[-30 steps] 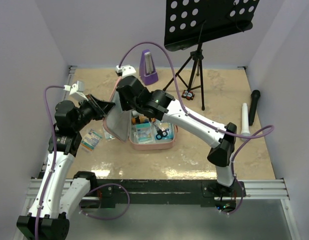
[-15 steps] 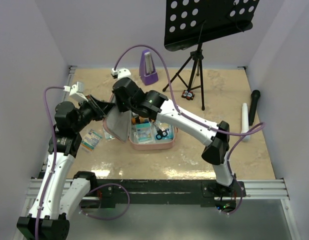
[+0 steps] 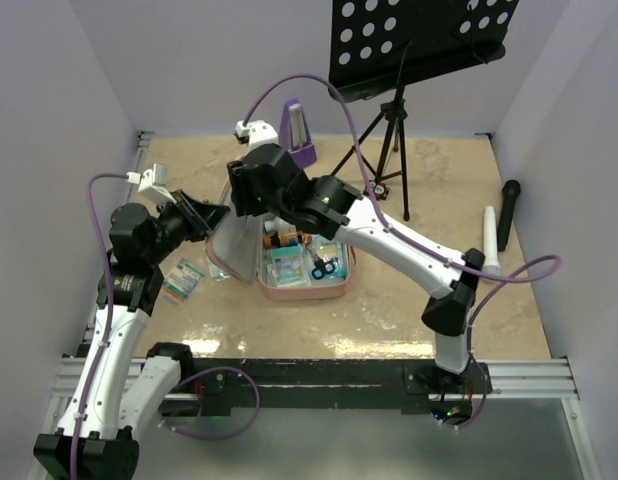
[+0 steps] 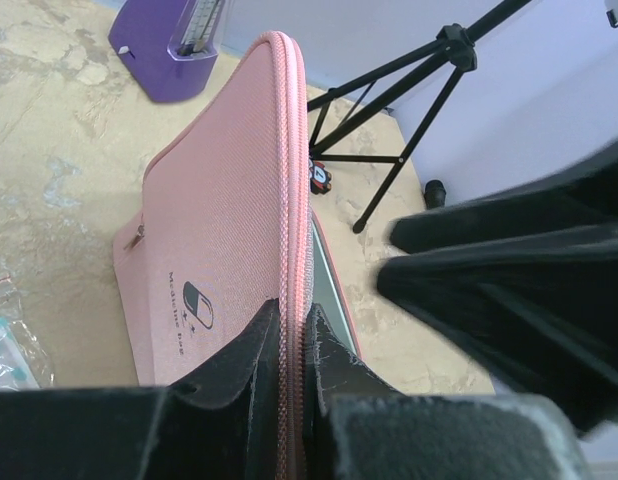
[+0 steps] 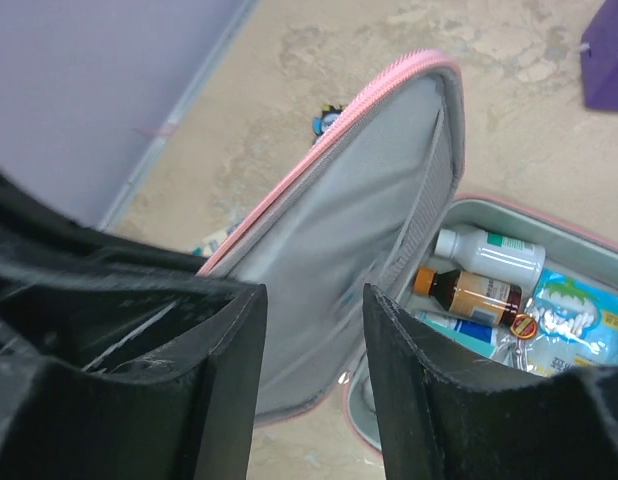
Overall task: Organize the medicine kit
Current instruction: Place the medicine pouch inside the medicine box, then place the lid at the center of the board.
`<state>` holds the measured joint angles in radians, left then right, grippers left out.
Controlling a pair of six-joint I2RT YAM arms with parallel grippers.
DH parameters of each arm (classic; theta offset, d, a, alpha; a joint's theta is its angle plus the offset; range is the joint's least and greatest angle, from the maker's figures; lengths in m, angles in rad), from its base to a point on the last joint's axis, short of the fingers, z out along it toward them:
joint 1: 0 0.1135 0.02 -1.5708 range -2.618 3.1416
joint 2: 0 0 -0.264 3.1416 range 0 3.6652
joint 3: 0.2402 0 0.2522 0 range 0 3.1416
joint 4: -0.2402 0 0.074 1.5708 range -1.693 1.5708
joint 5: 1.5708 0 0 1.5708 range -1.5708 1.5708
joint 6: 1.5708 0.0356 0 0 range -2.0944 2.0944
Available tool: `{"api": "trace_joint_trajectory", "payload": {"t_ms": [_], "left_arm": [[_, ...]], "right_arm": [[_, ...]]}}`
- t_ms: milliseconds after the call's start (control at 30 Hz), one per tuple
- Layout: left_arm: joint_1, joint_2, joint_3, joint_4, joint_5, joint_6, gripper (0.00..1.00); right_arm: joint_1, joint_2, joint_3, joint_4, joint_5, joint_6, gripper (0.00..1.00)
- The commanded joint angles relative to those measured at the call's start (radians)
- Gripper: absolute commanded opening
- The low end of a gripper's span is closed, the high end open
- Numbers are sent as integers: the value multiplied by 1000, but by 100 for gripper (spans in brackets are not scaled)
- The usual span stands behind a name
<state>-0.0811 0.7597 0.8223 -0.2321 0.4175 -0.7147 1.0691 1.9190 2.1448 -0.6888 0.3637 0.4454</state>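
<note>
The pink medicine kit (image 3: 301,291) lies unzipped at mid-table. Its lid (image 3: 235,245) stands upright, grey lining facing the tray. My left gripper (image 4: 292,318) is shut on the lid's zip edge, with the pill logo (image 4: 197,304) on its outer side. In the top view the left gripper (image 3: 217,214) sits midway along the lid's left edge. My right gripper (image 5: 314,300) hovers over the lining (image 5: 359,240), open, with nothing between its fingers. Inside the tray lie a white bottle (image 5: 489,250), a brown bottle (image 5: 476,294) and blue packets (image 5: 574,318).
A purple metronome (image 3: 298,138) stands behind the kit. A music stand's tripod (image 3: 391,135) is at back right, with a small object (image 3: 377,188) by its foot. A black microphone (image 3: 508,212) and white tube (image 3: 490,238) lie far right. A loose packet (image 3: 183,279) lies left of the kit.
My right gripper has gone from shut to open and drawn slightly back and up from the lid. The left gripper still holds the lid upright in the same place.
</note>
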Motion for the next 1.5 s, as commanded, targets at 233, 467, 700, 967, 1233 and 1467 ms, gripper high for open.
{"api": "trace_joint_trajectory", "payload": {"t_ms": [233,467,700,967,1233,1467], "left_arm": [[-8,6,9,45,35,9,0],[-8,15,46,73,26,-8,0],[-8,12,35,86,-9,-20,0],[-8,-2,44,57,-29,-8,0],[-8,-22,72,-123,-218,50,0],[-6,-33,58,-213,-413,90,0]], "right_arm": [[6,-216,-275,160,34,-24,11],[14,-481,-739,540,-147,-42,22],[49,-583,-1054,663,-158,24,37],[49,-585,-1162,626,3,58,52],[49,-532,-1137,631,40,55,53],[48,-457,-1137,612,80,27,54]]}}
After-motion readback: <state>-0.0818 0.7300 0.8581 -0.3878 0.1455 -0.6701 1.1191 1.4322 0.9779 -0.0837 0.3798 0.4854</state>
